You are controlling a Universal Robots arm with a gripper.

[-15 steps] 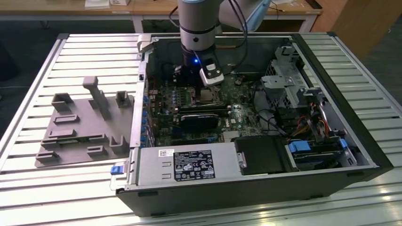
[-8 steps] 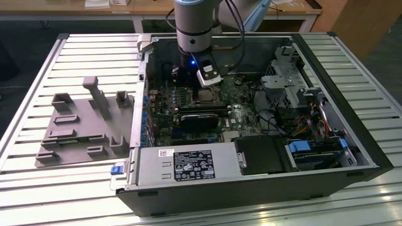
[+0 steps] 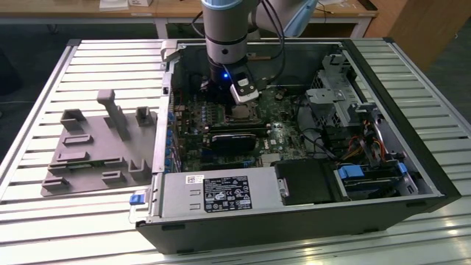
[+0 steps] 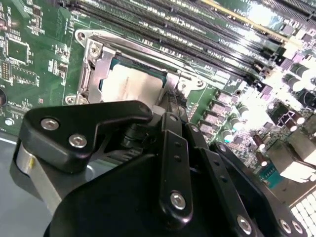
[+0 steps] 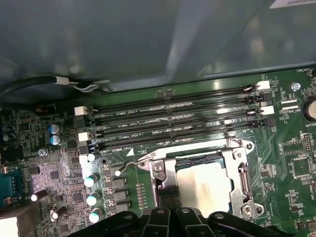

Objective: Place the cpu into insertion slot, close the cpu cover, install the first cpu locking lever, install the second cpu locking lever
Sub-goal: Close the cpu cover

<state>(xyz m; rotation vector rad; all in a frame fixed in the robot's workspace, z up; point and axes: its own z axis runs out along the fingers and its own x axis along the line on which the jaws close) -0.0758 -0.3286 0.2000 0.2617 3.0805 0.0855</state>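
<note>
From where I stand, the arm reaches down into the open computer case (image 3: 412, 165), and the gripper (image 3: 237, 106) sits right over the insertion slot (image 5: 197, 161) on the green board. The cpu (image 4: 131, 86) lies flat in that slot, its pale face showing through the window of the cpu cover (image 4: 95, 73). The cover is down around it, framing it on all sides. In the second wrist view the gripper (image 4: 170, 98) looks drawn together into one narrow tip resting at the slot's edge. I can't tell whether anything thin is pinched there. A wire locking lever (image 5: 129, 165) with a curled end pokes out past one corner of the slot, and I can't tell whether it is latched. Long memory slots (image 5: 173, 116) run just beside the insertion slot, and a black card (image 3: 231, 142) sits near it on the other side. A grey fixture (image 3: 88, 149) lies well apart from the slot, outside the case on the slatted table (image 3: 110, 61).
</note>
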